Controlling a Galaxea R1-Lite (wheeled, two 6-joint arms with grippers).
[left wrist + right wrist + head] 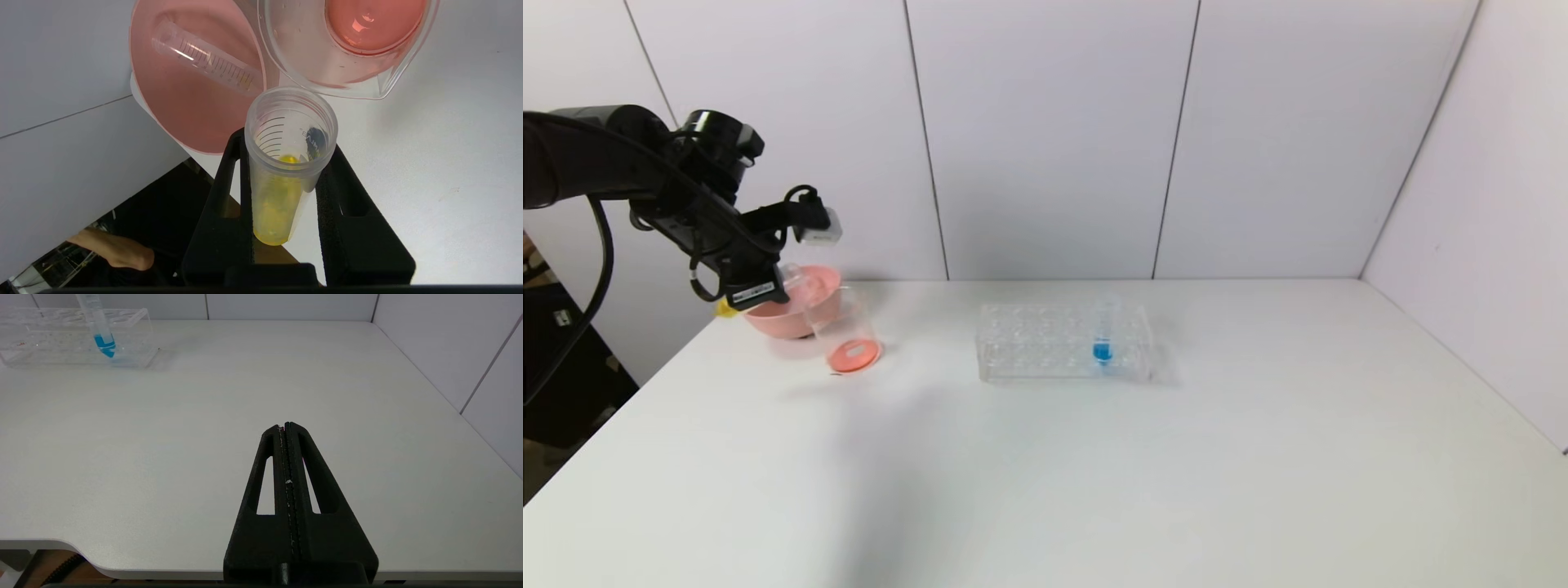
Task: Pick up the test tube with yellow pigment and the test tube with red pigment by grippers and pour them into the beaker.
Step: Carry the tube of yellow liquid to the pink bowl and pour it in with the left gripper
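Head view first: your left gripper (760, 282) is up in the air at the far left of the white table (1094, 457), right over the pink bowl (805, 314). The small clear beaker with a pouring lip (845, 331) sits touching the bowl on its near right side, with a shallow layer of orange-red liquid in the bottom.

Left wrist view gives you the good stuff: the two black fingers (222, 204) are pinching the slim clear test tube with yellow pigment (282, 179). The yellow liquid is pooled at the tube's rounded closed end, and its open mouth faces the bowl and the beaker rim. From up there you can also see a second clear graduated test tube (206, 59) lying on its side inside the pink bowl, looking pretty much drained.

Over in the middle of the table, well apart from all that, the clear many-holed tube rack (1062, 343) holds one upright tube with blue liquid (1103, 339) near its right end.

Your right gripper (284, 426) is parked up in the air over the near right part of the table, fingers pressed flat together with nothing between them, and doesn't show up in the head view at all.
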